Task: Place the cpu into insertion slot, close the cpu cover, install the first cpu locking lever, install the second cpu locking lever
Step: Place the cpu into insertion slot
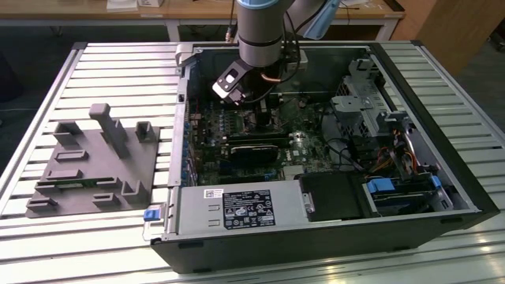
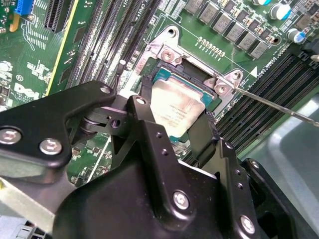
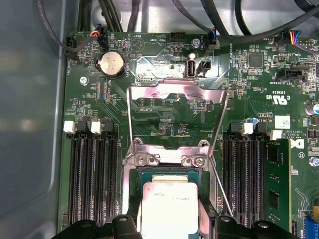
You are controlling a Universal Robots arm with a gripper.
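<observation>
While your arm reaches down into the open computer case [image 1: 316,248] lying on the slatted table [image 1: 118,65], your gripper [image 1: 256,106] sits low over the green circuit board near the middle of the case. A grey moulded fixture [image 1: 94,165] lies on the table at the exterior view's left, well apart from the case.

In both wrist views your gripper [image 2: 174,119] [image 3: 169,214] is clamped on the cpu [image 2: 177,109] [image 3: 169,204]: its two black fingers [image 2: 144,124] press against opposite edges of the chip, silver-grey top facing up. You hold the cpu right at the insertion slot [image 2: 172,74] [image 3: 169,175], whose dark inner edge shows along one side of the chip. You cannot tell whether the chip is fully seated or just above the slot.

The cpu cover [image 3: 174,89] stands open, swung back from the slot, with green board showing through its window. Two thin lever rods [image 3: 130,124] [image 3: 223,191] are unlatched beside the slot. Long black memory slots [image 3: 94,179] flank the slot on both sides.
</observation>
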